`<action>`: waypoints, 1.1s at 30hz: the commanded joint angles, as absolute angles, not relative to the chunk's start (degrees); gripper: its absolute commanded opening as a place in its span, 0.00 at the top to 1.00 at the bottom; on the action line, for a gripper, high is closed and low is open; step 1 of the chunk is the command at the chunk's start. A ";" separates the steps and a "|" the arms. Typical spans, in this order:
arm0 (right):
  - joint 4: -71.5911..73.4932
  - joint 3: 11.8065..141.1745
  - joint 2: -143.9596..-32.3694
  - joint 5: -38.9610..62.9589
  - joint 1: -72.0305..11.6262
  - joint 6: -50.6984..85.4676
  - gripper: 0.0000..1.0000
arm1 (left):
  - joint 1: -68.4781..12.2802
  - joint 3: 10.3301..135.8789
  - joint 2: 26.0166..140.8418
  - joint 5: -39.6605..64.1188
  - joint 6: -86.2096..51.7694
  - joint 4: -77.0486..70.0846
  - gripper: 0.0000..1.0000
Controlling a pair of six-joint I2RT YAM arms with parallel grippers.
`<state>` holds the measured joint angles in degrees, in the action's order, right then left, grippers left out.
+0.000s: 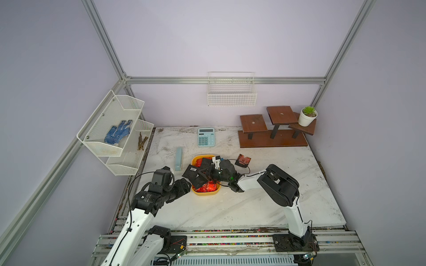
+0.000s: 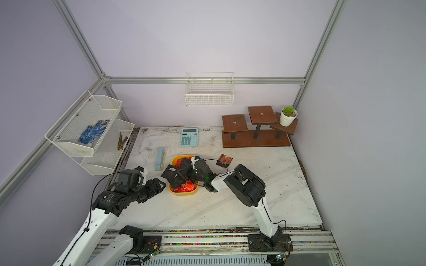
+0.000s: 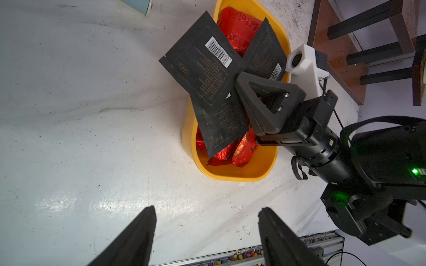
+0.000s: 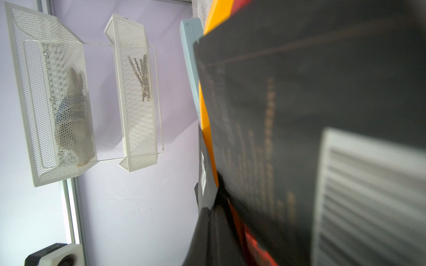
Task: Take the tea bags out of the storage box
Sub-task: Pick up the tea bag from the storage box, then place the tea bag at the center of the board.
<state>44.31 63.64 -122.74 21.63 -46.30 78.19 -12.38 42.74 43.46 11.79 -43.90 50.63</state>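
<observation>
1. Two end effectors work over the desk [image 1: 253, 202]. The yellow storage box [image 1: 206, 193] sits near the desk's middle, between them.
2. The right end effector [image 3: 238, 83] is pressed together, pinching a fan of three black sachets [image 3: 200, 66] at the corner where they overlap. It cannot be told whether all three lie between the jaws.
3. The black sachets stand tilted above the storage box and overhang its left rim. In the right wrist view they are blurred and fill most of the frame.
4. The red sachets [image 3: 242, 152] lie inside the storage box, beneath the black ones.
5. One reddish-brown sachet [image 1: 243, 160] lies flat on the desk, outside the storage box, near its far right corner.
6. The left end effector [image 3: 207, 230] is spread and holds nothing. It hangs over bare desk just beside the box's near left side.
</observation>
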 commanded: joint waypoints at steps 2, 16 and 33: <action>48.38 60.91 -118.02 23.22 -45.88 78.57 1.00 | -12.17 44.22 42.87 12.52 -44.47 49.39 0.27; 39.14 56.24 -101.63 23.38 -43.21 71.57 1.00 | -12.22 48.07 45.35 13.94 -44.13 48.16 0.28; 16.11 42.98 -77.16 30.25 -12.06 56.87 1.00 | -22.73 53.03 56.60 12.68 -44.96 42.35 0.30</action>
<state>23.14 44.01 -77.87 27.94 -16.43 61.91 -20.47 50.43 54.78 13.34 -44.05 46.30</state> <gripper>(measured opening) 0.049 0.706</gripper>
